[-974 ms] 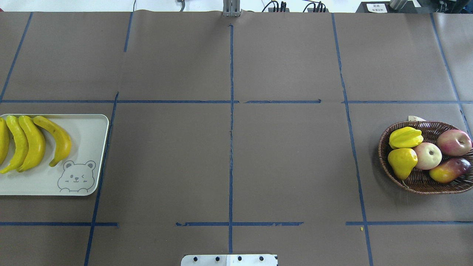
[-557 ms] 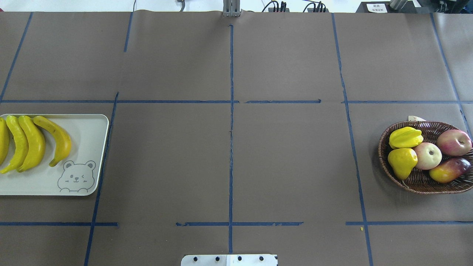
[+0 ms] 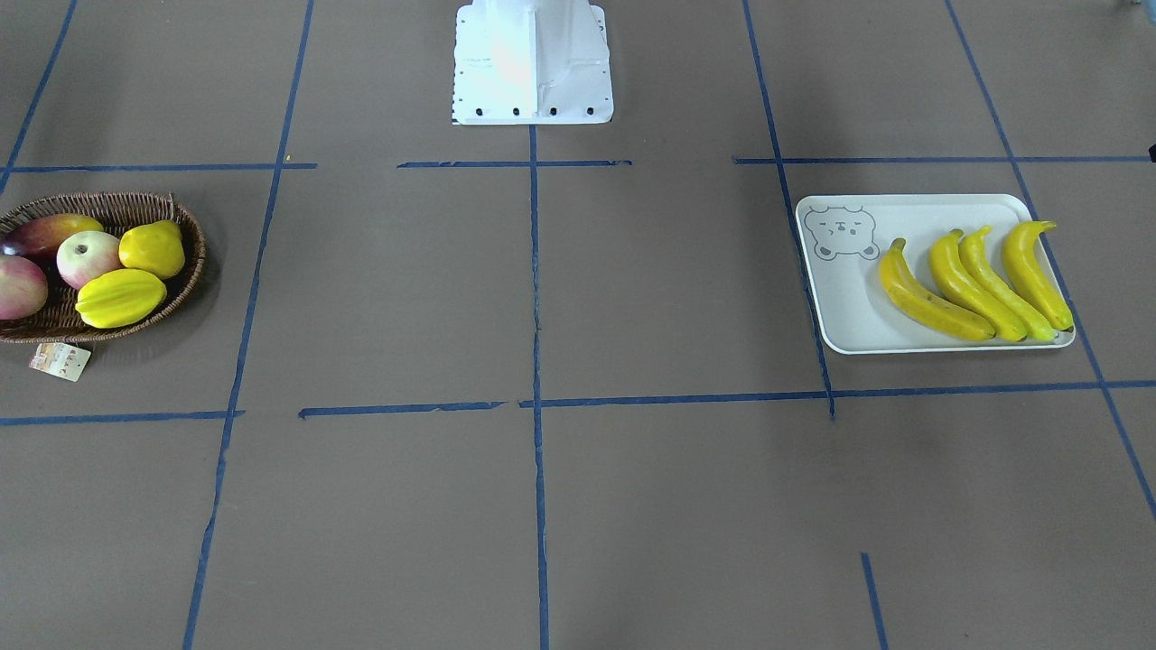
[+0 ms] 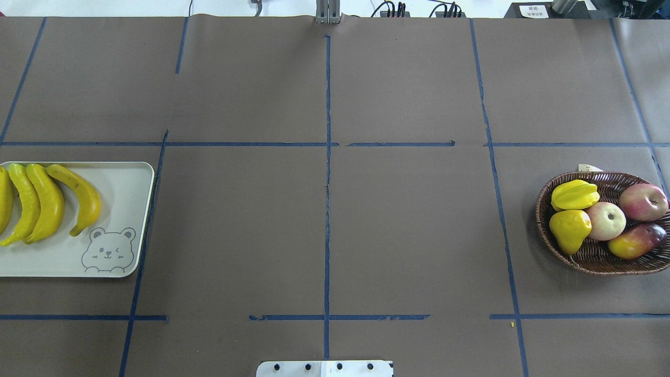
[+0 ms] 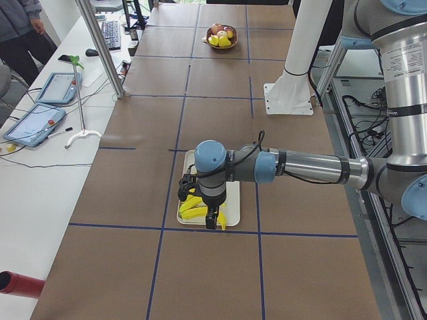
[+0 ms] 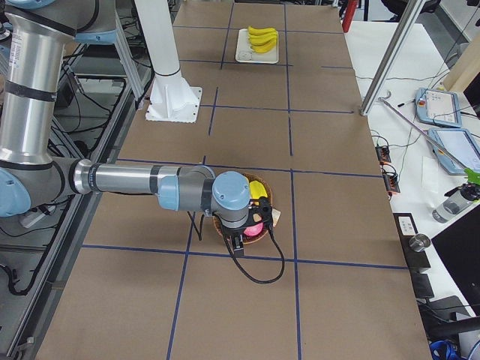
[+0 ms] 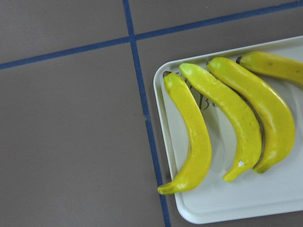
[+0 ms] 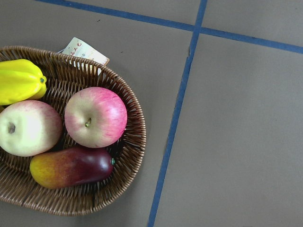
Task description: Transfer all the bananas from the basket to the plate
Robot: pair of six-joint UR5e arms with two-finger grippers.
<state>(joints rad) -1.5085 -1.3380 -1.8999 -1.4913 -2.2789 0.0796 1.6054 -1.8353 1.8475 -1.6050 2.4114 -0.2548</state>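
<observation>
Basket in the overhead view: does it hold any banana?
No, the basket holds only a starfruit, pear, apples and mango; four bananas lie on the plate.

Logged four long curved bright-yellow bananas (image 3: 971,284), dark-tipped, lying flat side by side on the pale rounded-corner rectangular plate (image 3: 849,311), in the half away from its bear print (image 3: 841,234), toward tabletop's left end; shallow round dark-brown wicker basket (image 4: 596,266), upright, paper tag (image 4: 589,168) at its rim, toward right end, well apart.
</observation>
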